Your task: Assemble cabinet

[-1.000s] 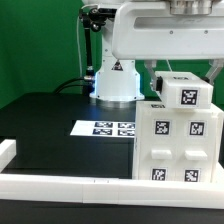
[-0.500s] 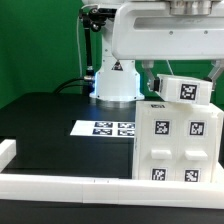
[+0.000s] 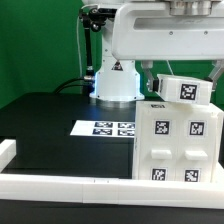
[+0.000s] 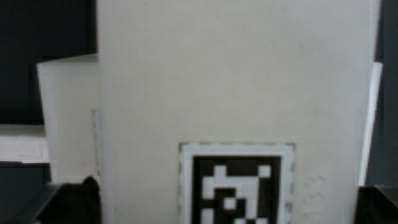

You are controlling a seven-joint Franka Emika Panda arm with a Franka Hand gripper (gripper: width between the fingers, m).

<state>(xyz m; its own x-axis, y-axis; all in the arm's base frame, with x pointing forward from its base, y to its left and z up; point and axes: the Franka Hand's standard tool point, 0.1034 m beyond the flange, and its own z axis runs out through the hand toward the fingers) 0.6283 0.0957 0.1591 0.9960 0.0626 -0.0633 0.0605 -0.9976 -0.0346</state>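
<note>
The cabinet [image 3: 178, 145] is a large white boxy body at the exterior view's right front, with several black-and-white tags on its front face. Just above its top, my gripper [image 3: 186, 76] holds a smaller white tagged block [image 3: 184, 89], which is tilted. Dark fingers [image 3: 158, 78] show on either side of the block. In the wrist view the white block [image 4: 231, 90] fills the picture. Its tag [image 4: 237, 185] sits between my two dark fingertips [image 4: 71, 205], and my gripper [image 4: 224, 205] is shut on the block.
The marker board [image 3: 105, 128] lies flat on the black table, left of the cabinet. A long low white rail [image 3: 60, 186] runs along the front edge, with a short piece [image 3: 8, 150] at the left. The arm's white base [image 3: 115, 85] stands at the back.
The held block has tilted compared with one second ago. Nothing has moved in the last half second.
</note>
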